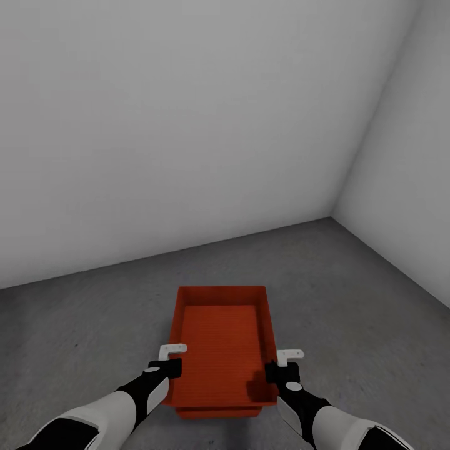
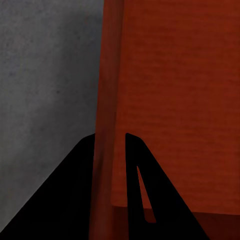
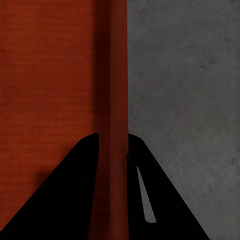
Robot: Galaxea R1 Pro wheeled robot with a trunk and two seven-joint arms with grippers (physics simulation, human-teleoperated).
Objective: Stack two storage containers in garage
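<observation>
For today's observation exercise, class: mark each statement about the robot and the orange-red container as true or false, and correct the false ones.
1. The container is open at the top. True.
2. The floor is light wood planks. False: it is mottled grey concrete.
3. The left gripper straddles a container wall. True.
4. The right gripper hangs away from the container. False: its fingers straddle the other side wall.
5. The container holds tools. False: it is empty.

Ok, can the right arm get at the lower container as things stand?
Probably not. The right end effector is shut on the side wall of the upper container, and that container covers the lower container except a thin strip at the near edge. It would need to let go first.
</observation>
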